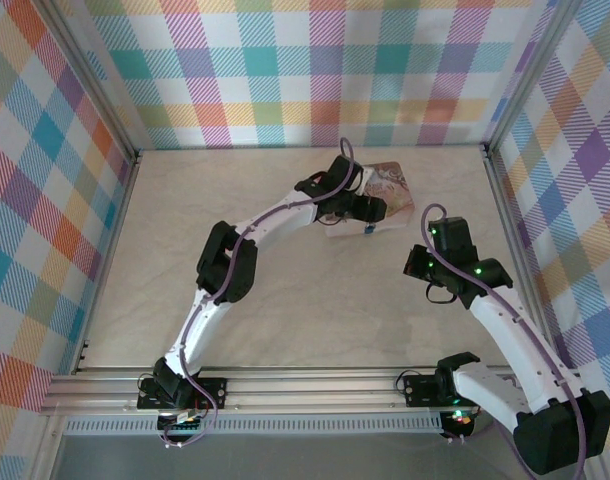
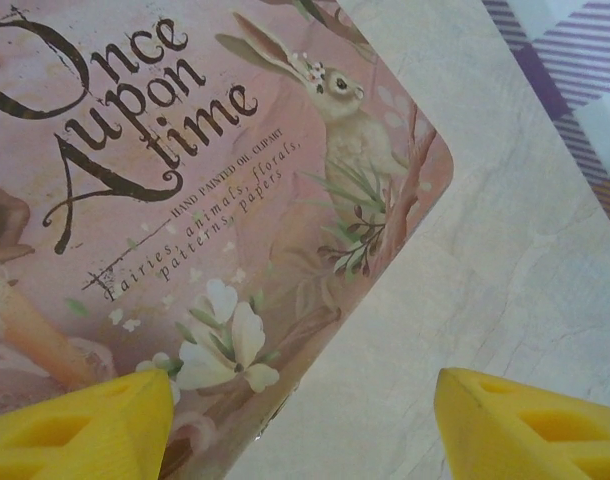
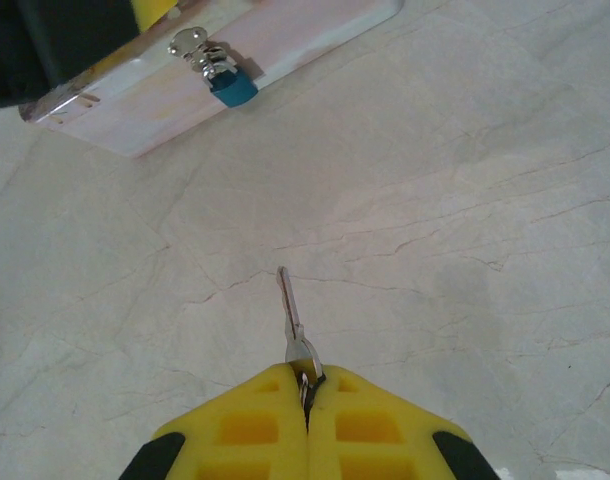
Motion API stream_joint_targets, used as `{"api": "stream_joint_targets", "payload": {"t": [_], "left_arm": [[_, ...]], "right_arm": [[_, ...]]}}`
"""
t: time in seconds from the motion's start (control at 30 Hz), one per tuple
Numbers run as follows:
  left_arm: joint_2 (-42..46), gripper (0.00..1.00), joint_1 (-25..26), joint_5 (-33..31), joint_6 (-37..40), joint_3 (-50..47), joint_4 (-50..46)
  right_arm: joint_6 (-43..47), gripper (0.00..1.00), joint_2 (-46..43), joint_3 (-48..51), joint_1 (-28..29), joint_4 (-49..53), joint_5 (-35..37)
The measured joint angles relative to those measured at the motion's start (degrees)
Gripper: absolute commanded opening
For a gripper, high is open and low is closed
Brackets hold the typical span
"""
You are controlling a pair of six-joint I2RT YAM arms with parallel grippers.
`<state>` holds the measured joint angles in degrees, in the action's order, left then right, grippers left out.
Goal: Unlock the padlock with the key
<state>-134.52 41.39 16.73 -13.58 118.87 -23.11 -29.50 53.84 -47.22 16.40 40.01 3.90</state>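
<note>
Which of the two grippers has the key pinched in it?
The right gripper: it is shut on the key, blade pointing ahead. The left gripper stands open over the pink tin box.

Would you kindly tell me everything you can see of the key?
The key is tiny, thin and silvery, metal by its look, with a narrow straight blade and a wider head. The right hand is shut on the head between its yellow fingers, so the blade sticks out ahead, pointing roughly toward the padlock hanging on the tin box. It is well apart from the padlock, over the pale marbled table.
</note>
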Motion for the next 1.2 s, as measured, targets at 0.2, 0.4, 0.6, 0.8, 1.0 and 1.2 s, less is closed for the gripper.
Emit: {"api": "stream_joint_targets", "payload": {"t": [0.2, 0.4, 0.6, 0.8, 1.0, 1.2], "left_arm": [[8.1, 0.71, 0.0, -0.9, 1.3, -12.5, 2.1], [17.4, 0.72, 0.0, -3.3, 1.7, -25.4, 2.9], [25.2, 0.72, -0.8, -4.6, 1.6, -36.0, 4.4], [29.8, 0.72, -3.7, -4.7, 0.7, -42.1, 5.6], [31.0, 0.72, -9.2, -3.3, -1.6, -44.0, 7.5], [31.6, 0.74, -10.5, -2.7, -2.0, -45.0, 9.4]], "right_arm": [[0.0, 0.0, 0.6, 0.0, -0.6, -0.1, -0.5], [0.4, 0.01, 1.0, 1.1, -0.7, -5.5, -6.1], [0.5, 0.01, 2.9, 2.5, -0.7, -9.2, -10.6], [0.9, 0.01, 3.1, 2.6, -0.7, -10.8, -12.5], [1.3, 0.0, 4.4, 3.6, -0.7, -13.6, -15.5], [0.7, 0.0, 7.0, 5.8, -0.7, -19.7, -22.1]]}}
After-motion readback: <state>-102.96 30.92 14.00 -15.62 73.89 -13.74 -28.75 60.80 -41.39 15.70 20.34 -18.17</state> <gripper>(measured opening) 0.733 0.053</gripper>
